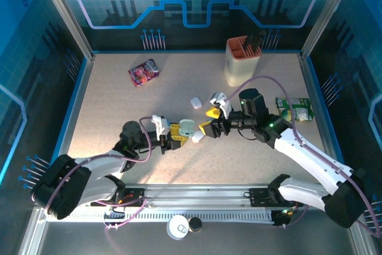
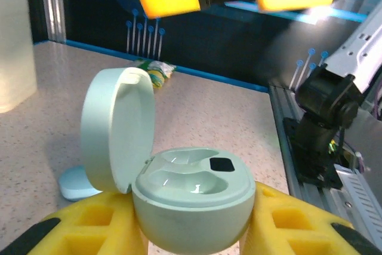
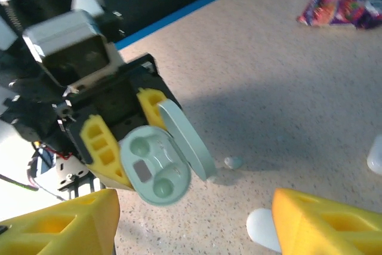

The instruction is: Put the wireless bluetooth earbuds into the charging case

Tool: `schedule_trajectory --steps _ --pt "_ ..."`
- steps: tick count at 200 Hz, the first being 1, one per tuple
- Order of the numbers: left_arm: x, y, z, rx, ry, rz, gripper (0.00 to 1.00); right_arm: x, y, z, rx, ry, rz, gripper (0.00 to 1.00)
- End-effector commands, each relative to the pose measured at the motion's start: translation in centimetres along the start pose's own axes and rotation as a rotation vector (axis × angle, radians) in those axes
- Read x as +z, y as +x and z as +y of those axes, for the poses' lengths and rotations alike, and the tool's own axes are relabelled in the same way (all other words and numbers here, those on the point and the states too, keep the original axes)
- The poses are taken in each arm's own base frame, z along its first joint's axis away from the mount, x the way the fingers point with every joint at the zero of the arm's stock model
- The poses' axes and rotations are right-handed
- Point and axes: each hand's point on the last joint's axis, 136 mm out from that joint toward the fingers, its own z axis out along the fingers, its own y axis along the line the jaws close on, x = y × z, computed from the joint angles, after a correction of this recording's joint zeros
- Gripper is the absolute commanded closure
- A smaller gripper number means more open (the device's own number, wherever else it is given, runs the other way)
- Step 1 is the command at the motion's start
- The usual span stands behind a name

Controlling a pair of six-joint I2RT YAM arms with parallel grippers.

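**Top external view.** Arms: two, both held well above the table [image 1: 107,106], wrists facing each other near its middle.
- Left gripper [image 1: 181,132]: clamped on one pale green charging case [image 1: 186,128].
- Right gripper [image 1: 208,120]: just beside that case, jaws spread with nothing between them.
- Loose items:
  - one white rounded case [image 1: 197,103] beyond the grippers
  - one white rounded piece [image 1: 198,137] just beside the held case
  - one purple snack packet [image 1: 143,73] at far left
  - one green packet [image 1: 295,109] at right
  - one beige holder [image 1: 243,61] at the back
- Buds: too small to make out here.

**Left wrist view.**
- The case sits between the left gripper's two yellow fingers [image 2: 89,225]. It is open, with its lid [image 2: 116,126] standing upright on the left.
- Wells: two, both empty, a detail the top view leaves too small to read.
- The right gripper's two yellow fingertips hang at the upper edge, apart.
- One pale blue rounded piece [image 2: 77,183] lies on the table behind the lid.

**Right wrist view.**
- The right gripper's own two fingers sit at the lower corners, wide apart.
- The held case is tilted, with both empty wells turned toward the lens.
- Buds counted: one. A tiny pale earbud [image 3: 233,162] lies on the table near the lid's edge, outside the case.
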Motion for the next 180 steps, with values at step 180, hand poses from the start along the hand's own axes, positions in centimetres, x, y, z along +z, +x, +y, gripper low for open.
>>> schedule_trajectory --steps 180 --pt "-7.2 -8.8 6.2 0.114 -0.441 -0.372 0.63 16.8 7.9 -3.9 0.508 0.081 0.32 0.56"
